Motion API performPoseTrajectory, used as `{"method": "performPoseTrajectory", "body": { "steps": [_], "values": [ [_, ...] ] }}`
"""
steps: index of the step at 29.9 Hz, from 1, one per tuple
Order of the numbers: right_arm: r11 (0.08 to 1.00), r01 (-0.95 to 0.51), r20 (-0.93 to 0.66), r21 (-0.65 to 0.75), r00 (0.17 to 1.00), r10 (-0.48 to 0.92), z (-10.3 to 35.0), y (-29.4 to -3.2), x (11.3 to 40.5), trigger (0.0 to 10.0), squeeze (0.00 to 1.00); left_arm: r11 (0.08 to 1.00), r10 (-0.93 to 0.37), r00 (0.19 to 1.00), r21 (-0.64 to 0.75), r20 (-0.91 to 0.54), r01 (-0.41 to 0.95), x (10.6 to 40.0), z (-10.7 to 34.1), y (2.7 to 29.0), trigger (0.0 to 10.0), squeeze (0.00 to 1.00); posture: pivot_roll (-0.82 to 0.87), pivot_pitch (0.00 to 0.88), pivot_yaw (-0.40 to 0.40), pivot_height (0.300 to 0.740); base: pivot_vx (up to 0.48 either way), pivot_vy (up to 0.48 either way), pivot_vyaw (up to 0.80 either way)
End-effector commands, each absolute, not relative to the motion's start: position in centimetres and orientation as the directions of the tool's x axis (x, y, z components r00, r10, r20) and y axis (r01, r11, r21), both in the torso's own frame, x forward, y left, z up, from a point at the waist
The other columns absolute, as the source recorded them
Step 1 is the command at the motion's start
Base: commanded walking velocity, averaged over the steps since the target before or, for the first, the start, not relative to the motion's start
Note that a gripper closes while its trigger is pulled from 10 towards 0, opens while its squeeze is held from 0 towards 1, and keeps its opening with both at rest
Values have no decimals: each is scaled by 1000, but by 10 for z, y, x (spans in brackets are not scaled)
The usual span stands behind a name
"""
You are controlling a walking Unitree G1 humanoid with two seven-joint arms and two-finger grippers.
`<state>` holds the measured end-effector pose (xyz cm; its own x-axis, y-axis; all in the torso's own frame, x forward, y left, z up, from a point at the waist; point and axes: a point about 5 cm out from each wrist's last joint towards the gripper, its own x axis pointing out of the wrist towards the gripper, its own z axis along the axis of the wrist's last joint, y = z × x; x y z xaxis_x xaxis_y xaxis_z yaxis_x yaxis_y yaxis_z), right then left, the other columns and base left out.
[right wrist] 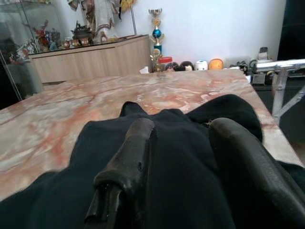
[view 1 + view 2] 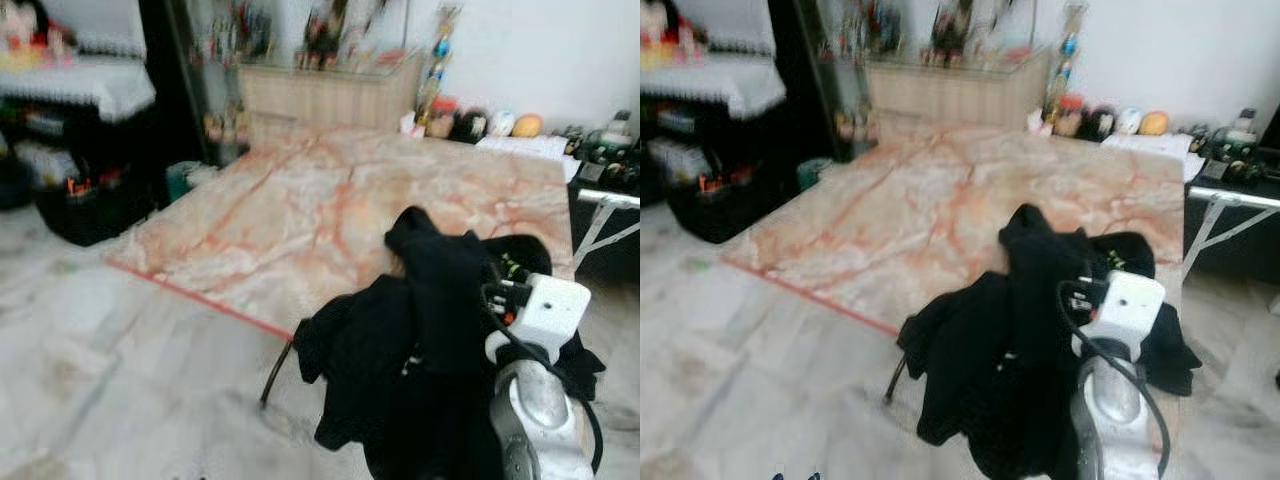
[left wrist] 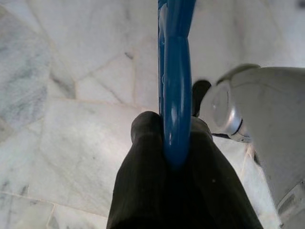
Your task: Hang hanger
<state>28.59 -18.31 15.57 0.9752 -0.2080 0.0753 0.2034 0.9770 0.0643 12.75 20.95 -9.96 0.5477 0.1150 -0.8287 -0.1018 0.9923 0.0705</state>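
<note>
Hanger, blue plastic, was pinched between the closed black fingers of the left gripper, low over the pale marble floor, the arm apparently hanging at the robot's side to keep it out of the way. The right gripper was raised at the near corner of the marble-patterned table, its two fingers spread apart and held above a black garment that lay heaped on the table edge and spilled over it. That reach likely served to gather the cloth so it could go onto the hanger. Along the far wall stood a wooden cabinet with figurines and a trophy
</note>
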Motion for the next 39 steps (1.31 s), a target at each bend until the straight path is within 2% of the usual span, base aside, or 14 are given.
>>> {"method": "performPoseTrajectory", "body": {
  "steps": [1, 18, 25, 28, 32, 39],
  "values": [
    [973, 225, 72, 58, 971, -229, 156, -188, 285, 10000, 0, 992, 119, 553, 71, -825, -109, 129, -99, 210, 10000, 0, 50, 18, 32, 740, -307, 0, 0],
    [958, 283, 7, 40, 959, -284, 137, -200, 283, 10000, 0, 990, 127, 537, 73, -834, -120, 126, -100, 211, 10000, 0, 51, 36, 23, 740, -275, 0, 0],
    [927, 366, -139, 82, 925, -353, 102, -220, 275, 10000, 0, 990, 127, 540, 70, -832, -124, 128, -100, 209, 10000, 0, 53, 37, 19, 740, 0, 0, 0],
    [924, 375, -246, 74, 905, -348, 69, -227, 270, 10000, 0, 990, 128, 543, 71, -830, -126, 130, -99, 209, 10000, 0, 43, 44, 22, 740, 0, 0, 0],
    [923, 372, -412, 99, 860, -302, 26, -225, 260, 10000, 0, 989, 136, 552, 76, -822, -129, 131, -98, 209, 10000, 0, 51, 42, 22, 740, 0, 0, 0],
    [942, 307, -541, 132, 819, -192, -12, -214, 249, 10000, 0, 989, 144, 562, 94, -814, -117, 135, -97, 212, 10000, 0, 59, 42, 23, 740, 0, 0, 0]
  ]
}}
